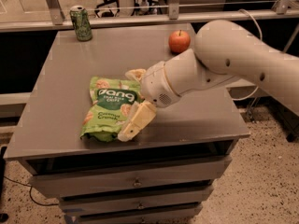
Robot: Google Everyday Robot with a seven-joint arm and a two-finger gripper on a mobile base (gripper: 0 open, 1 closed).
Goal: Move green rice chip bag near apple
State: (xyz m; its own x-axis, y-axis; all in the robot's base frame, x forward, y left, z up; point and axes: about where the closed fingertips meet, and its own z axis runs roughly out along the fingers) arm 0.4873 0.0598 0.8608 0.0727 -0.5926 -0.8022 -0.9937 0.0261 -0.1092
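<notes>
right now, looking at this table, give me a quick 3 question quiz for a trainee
1. Fill in: seen from the camera, the green can stands at the table's far ____ corner.
2. True or false: the apple touches the green rice chip bag.
3. Where is the gripper?
A) beside the apple
B) at the bag's right edge, fingers spread wide
C) above the can

Key: 1 left; 2 false, bare tabletop lies between them; 3 B.
</notes>
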